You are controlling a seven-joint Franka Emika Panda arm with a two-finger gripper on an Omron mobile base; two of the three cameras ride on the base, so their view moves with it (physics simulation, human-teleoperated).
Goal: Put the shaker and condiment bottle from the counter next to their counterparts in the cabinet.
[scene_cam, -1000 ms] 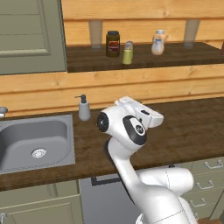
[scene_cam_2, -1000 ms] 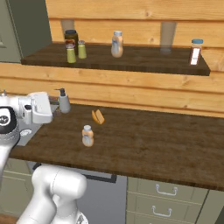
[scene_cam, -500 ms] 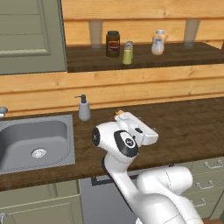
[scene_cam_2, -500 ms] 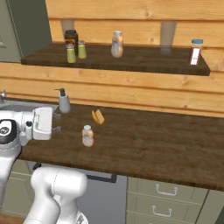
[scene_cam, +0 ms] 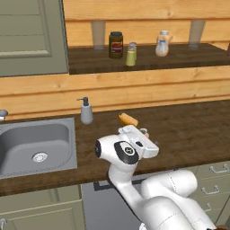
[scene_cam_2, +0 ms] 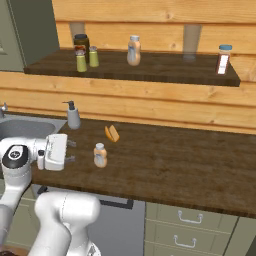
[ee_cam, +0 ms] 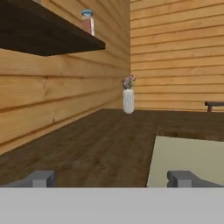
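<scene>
Claw (scene_cam_2: 71, 151) is held high above the front of the counter (scene_cam_2: 190, 170), pointing sideways along it, and its two little dark fingers (ee_cam: 41, 178) are spread wide with nothing between them and nothing touching them, so it's fully released. From the hand camera you just get bare dark wood running off to a white vase with flowers (ee_cam: 128, 97) at the far wall.

Condiment bottle (scene_cam_2: 100, 155) stands upright on the counter well below the claw tips and ahead of them. Orange wedge block (scene_cam_2: 112, 133) lies a bit further back, and the grey soap dispenser (scene_cam_2: 73, 115) is behind that, next to the sink (scene_cam: 27, 146).

Up in the cabinet (scene_cam_2: 150, 70) there are two yellow-green shakers (scene_cam_2: 81, 61) side by side, right by the dark brown jar (scene_cam: 116, 45). I honestly can't tell which of those two is the one from the counter. The matching peach bottle (scene_cam_2: 133, 51) stands further along the shelf, well apart from them, and a blue-capped bottle (scene_cam_2: 223, 59) sits at the far end
</scene>
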